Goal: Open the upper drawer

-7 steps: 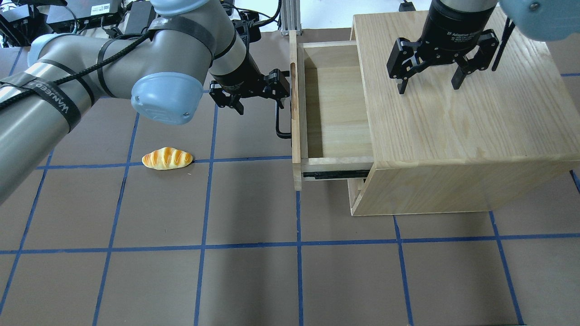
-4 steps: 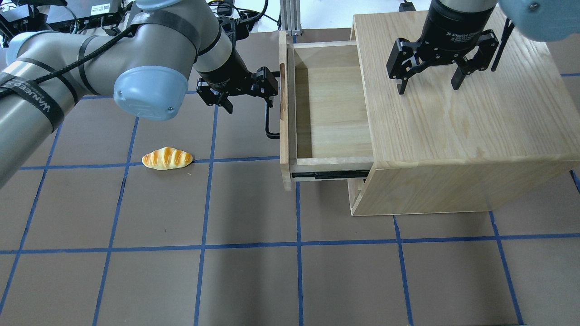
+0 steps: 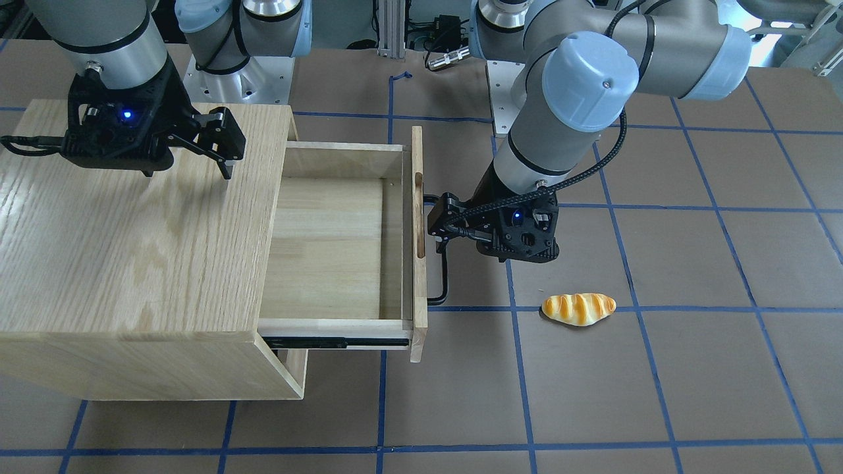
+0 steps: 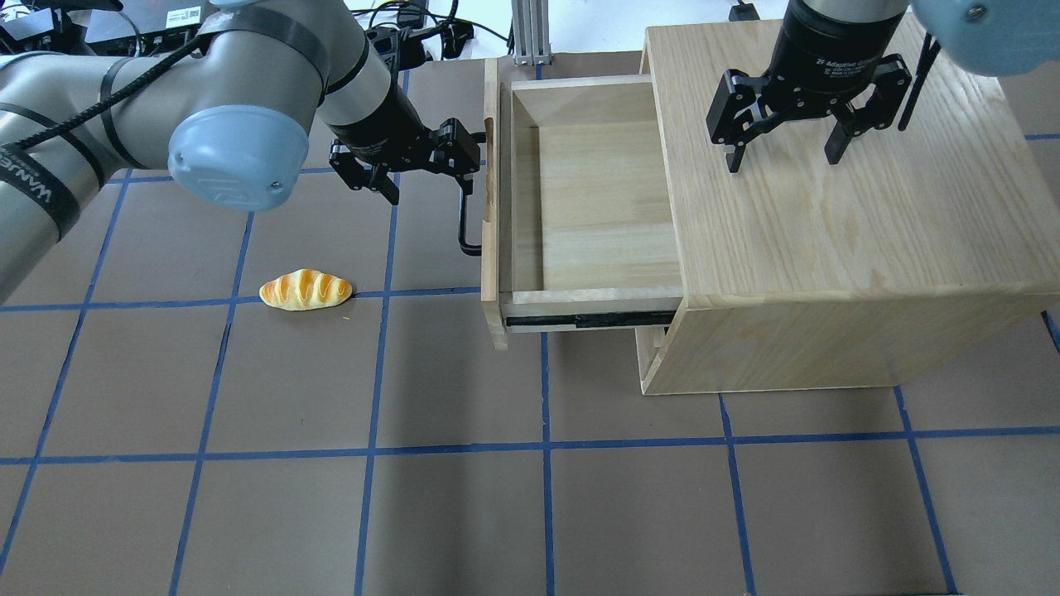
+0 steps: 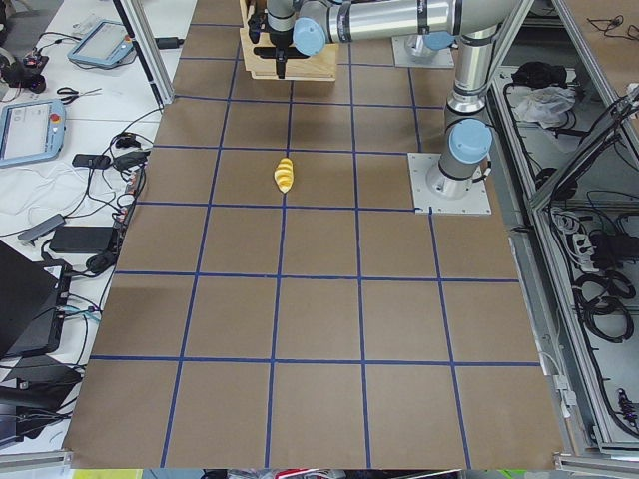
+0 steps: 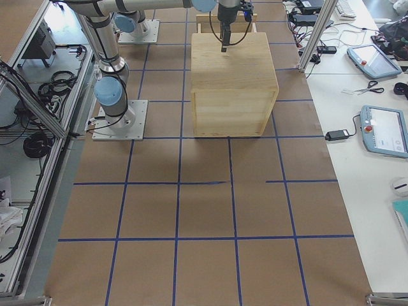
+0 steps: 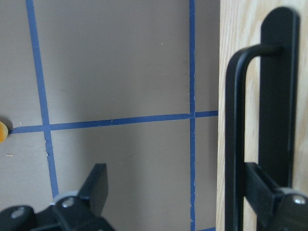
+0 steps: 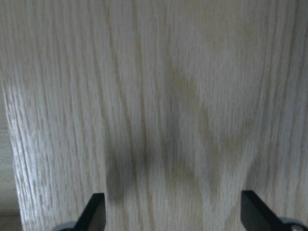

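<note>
upper drawer [image 4: 596,207] unobstructed above, bread roll [image 4: 305,290] aside

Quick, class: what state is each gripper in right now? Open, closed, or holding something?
Left gripper: jaws open, one hooked behind the drawer handle, not clamped on it.
Right gripper: jaws open, holding nothing, over the cabinet top.

Toy bread roll [image 4: 305,290], brown table [image 4: 464,513] (blue tape grid)

Reading "2F Adaptive" in white on the right gripper [image 4: 782,160] housing; partly showing "WAN…" along the black strap [image 4: 37,186] wrapping the left arm [image 4: 240,58].
</note>
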Motion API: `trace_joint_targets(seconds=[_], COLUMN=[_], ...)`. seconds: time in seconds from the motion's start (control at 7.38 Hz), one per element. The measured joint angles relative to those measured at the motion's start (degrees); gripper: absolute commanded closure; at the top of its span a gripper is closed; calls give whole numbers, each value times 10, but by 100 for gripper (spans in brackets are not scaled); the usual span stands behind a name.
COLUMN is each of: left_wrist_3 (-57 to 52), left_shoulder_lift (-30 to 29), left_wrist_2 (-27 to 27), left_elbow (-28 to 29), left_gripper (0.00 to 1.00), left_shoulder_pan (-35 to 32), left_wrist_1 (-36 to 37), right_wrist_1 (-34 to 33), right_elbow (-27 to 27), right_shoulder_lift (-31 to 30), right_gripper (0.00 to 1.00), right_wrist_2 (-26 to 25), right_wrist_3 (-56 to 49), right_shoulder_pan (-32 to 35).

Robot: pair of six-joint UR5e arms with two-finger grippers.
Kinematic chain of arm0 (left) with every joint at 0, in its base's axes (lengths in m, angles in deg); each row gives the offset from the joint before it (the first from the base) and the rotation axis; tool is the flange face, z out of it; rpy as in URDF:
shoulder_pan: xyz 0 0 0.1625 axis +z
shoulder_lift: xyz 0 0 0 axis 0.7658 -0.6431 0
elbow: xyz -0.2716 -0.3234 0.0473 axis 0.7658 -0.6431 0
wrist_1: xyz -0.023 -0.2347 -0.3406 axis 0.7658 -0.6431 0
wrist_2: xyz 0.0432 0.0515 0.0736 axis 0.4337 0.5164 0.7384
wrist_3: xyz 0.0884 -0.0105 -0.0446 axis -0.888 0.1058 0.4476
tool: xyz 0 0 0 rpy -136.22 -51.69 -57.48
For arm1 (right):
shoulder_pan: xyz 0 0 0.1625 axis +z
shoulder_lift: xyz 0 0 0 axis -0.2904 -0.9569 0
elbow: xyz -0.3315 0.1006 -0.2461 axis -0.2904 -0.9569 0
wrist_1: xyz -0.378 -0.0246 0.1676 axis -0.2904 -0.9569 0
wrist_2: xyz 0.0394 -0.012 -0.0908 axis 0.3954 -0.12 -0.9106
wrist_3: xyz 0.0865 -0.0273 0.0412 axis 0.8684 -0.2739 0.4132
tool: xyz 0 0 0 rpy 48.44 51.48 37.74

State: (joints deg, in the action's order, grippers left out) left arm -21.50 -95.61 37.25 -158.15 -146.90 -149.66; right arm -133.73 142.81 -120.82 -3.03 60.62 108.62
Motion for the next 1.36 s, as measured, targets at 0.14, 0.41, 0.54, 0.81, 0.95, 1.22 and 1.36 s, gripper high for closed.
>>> trace_joint_targets(seconds=[0.14,0.41,0.54,0.81,0.95,1.22,1.36], left_wrist_3=[-5,-20,-26,-29,-31,-44,-55], left_shoulder_lift=[2,9,14,39,57,99,114], left_wrist_2=[0,1,0,17,48,104,121], left_elbow=[0,1,6,36,58,86,88], left_gripper=[0,0,0,0,0,0,0], left_shoulder_pan=[4,17,24,29,29,29,29], left_wrist_1=[-6,-20,-27,-75,-112,-178,-191], right_wrist_1=[0,0,0,0,0,0,0], right_elbow=[0,0,0,0,0,0,0], right_shoulder_lift=[0,0,0,0,0,0,0], right_gripper=[0,0,0,0,0,0,0], right_wrist_2=[0,0,0,0,0,0,0], right_wrist_3=[0,0,-1,0,0,0,0], right_shoulder_pan=[0,0,0,0,0,0,0])
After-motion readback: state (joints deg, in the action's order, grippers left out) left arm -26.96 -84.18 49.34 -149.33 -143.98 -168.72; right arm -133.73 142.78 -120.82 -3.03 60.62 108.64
